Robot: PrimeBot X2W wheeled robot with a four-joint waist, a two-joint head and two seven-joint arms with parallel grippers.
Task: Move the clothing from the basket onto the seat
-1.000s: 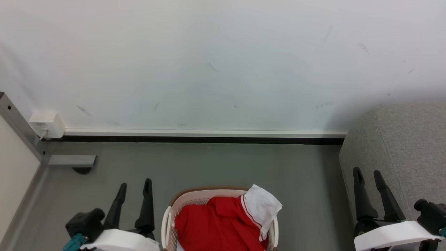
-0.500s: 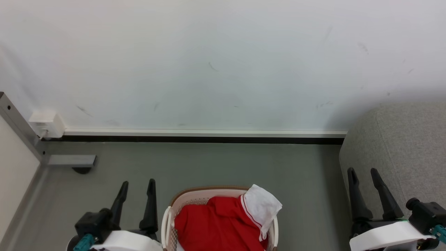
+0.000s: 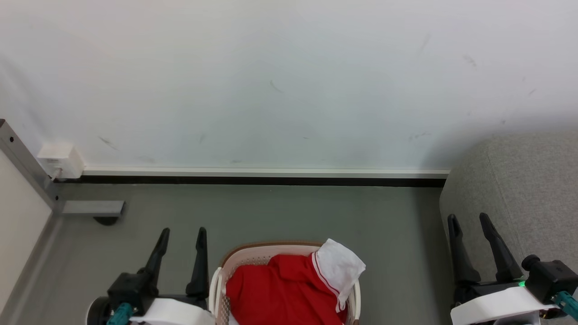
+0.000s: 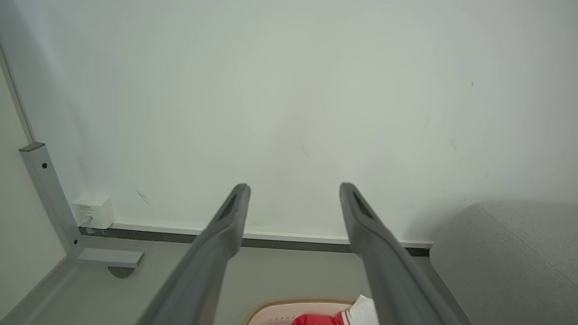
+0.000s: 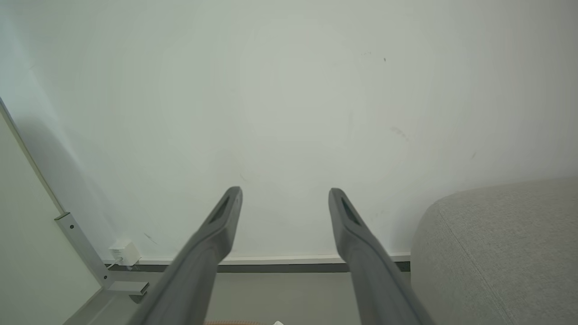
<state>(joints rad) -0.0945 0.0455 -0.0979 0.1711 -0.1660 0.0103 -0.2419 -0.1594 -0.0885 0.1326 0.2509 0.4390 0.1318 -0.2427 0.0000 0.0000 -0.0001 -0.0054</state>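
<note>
- Head view, nearest: the left gripper [image 3: 184, 231] stands at the lower left, its two dark fingers spread apart with nothing between them, just beside the left wall of the basket [image 3: 218, 289].
- The right gripper [image 3: 468, 217] stands at the lower right, its fingers likewise spread and empty, in front of the near corner of the seat [image 3: 528, 180].
- Between the two, the basket sits on the grey floor [image 3: 271, 212]. The clothing [image 3: 280, 289] lies inside it, red, with a white panel [image 3: 341, 266] draped over the right rim.
- The seat rises at the right, apart from the basket.
- Farther back, a pale baseboard [image 3: 271, 172] runs along the white wall [image 3: 271, 67]. A small white box [image 3: 59, 160] sits at its left end, beside a grey metal post [image 3: 22, 162].
</note>
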